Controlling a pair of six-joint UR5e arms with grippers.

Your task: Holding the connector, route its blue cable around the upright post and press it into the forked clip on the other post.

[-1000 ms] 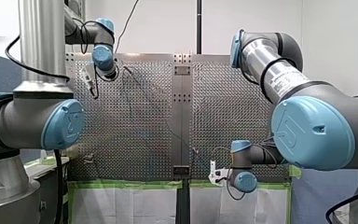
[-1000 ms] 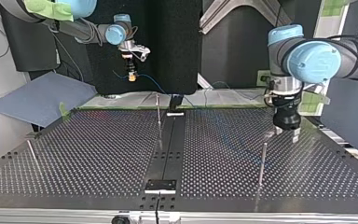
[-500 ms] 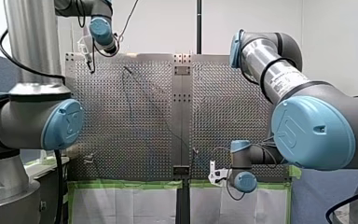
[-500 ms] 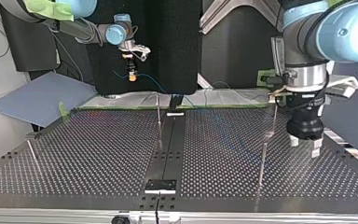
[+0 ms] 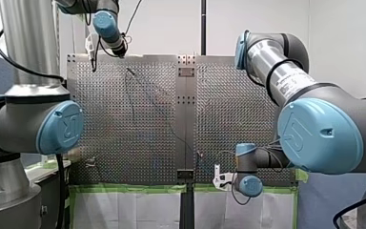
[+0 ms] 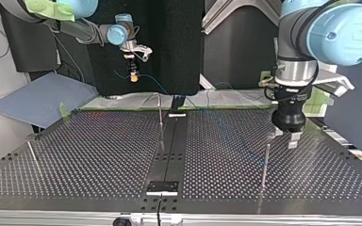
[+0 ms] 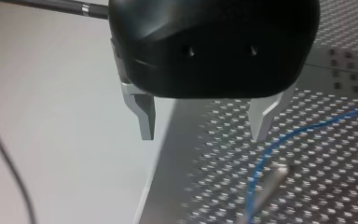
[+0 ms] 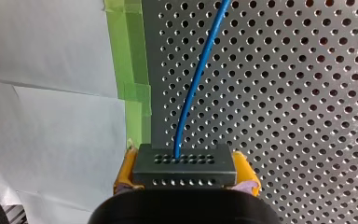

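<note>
My right gripper [image 8: 186,171] is clamping the dark connector [image 8: 184,161] between its yellow pads [image 8: 125,169], and the blue cable [image 8: 198,79] is running straight ahead from it over the perforated table [image 8: 307,93]. My left gripper [image 7: 204,123] is hanging with its metal fingers [image 7: 143,114] spread wide, gripping nothing; the blue cable is curving just ahead of one finger, past a blurred upright post [image 7: 268,186]

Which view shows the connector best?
The right wrist view: the connector fills the foreground, clamped between yellow pads, the blue cable leaving its hole row. The top view shows it only as a distant speck; front and left wrist views do not reveal it.
</note>
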